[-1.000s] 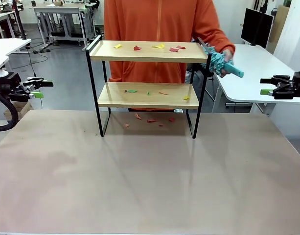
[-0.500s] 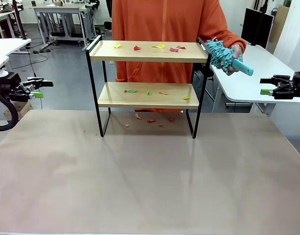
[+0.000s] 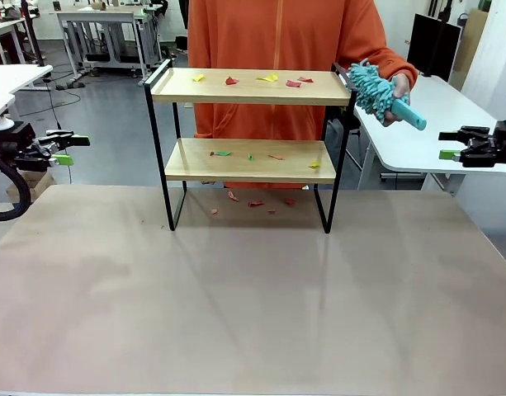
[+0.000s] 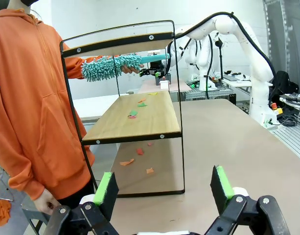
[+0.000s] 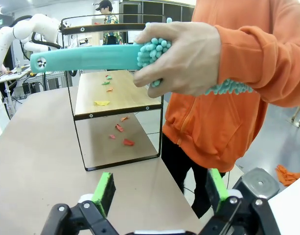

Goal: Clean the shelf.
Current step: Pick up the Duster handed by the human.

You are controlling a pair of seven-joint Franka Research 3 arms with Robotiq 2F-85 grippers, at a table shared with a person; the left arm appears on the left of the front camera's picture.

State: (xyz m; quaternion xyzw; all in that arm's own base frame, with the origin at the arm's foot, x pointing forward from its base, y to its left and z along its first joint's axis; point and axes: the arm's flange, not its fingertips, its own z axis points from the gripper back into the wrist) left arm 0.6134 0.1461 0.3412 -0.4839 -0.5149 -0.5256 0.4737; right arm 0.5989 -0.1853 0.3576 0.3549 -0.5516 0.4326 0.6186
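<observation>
- The left gripper (image 4: pixel 163 187) was seen at the bottom edge, its green pads (image 4: pixel 105 189) spread wide with nothing between them.
- The shelf (image 4: pixel 135 122) was viewed end-on beyond the gripper, standing on the tan table (image 4: pixel 238 142).
- Coloured paper scraps (image 4: pixel 134 114) were scattered over the lower board and on the table beneath it.
- A teal duster (image 4: pixel 110 67) was seen through the frame, just under the top board.
- A person in an orange hoodie (image 4: pixel 32 98) was seen beside the shelf at picture left.
- A white robot arm (image 4: pixel 238 34) was seen beyond the shelf.
</observation>
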